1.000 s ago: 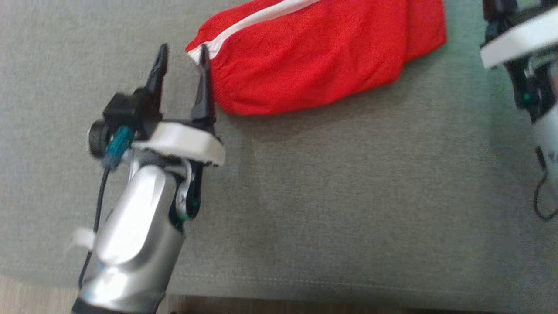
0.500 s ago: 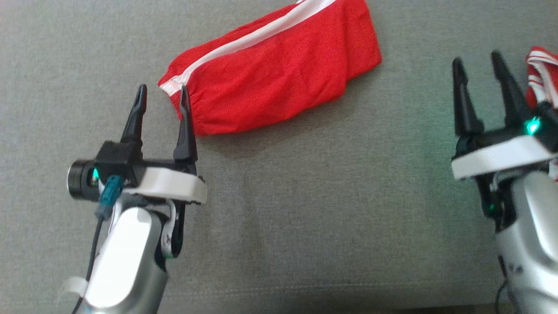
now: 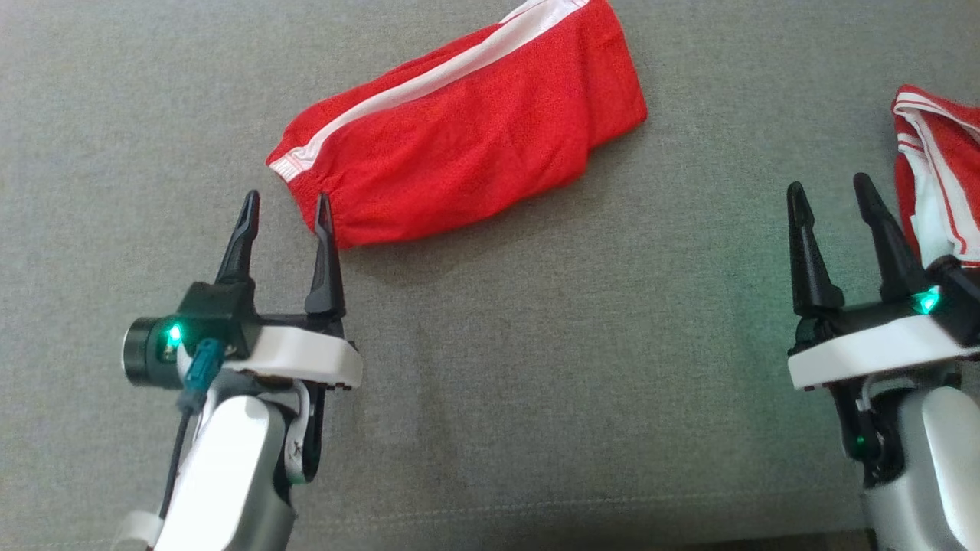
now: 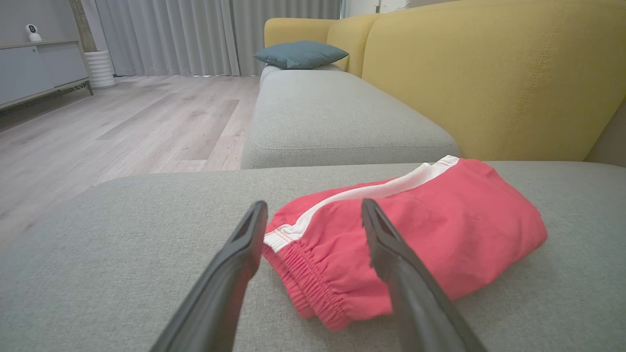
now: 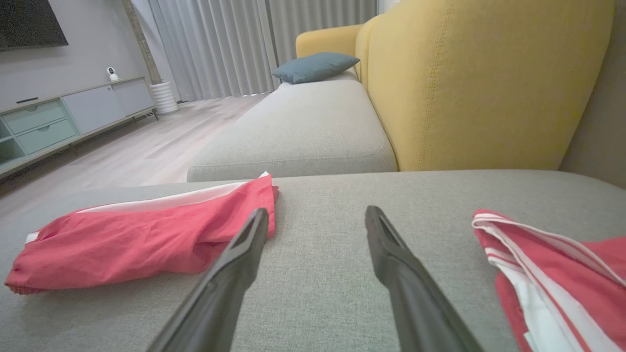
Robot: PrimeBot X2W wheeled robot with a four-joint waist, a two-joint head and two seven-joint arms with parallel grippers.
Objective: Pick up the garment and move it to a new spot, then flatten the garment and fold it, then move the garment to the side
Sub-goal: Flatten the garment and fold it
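The garment [image 3: 467,138] is a pair of red shorts with a white side stripe, lying folded on the grey sofa cushion [image 3: 536,383]; it also appears as the garment [image 4: 406,234] and the garment [image 5: 142,239]. My left gripper [image 3: 285,200] stands open just short of its waistband corner, with nothing between its fingers. In the left wrist view the left gripper [image 4: 313,215] frames the elastic waistband. Open and empty too, my right gripper [image 3: 830,184] hovers over bare cushion at the right, seen as the right gripper [image 5: 317,217].
A second red and white garment [image 3: 938,176] lies at the right edge, close to my right gripper, also seen as the second garment [image 5: 557,274]. Yellow backrests [image 4: 489,73] rise behind the cushion. A teal pillow [image 4: 299,53] lies on the further seat. Wooden floor [image 4: 122,127] lies beyond the cushion's edge.
The head camera has shifted, bringing my right gripper and the second garment into the picture. My left gripper now stands slightly back from the shorts' waistband. Both grippers stay open.
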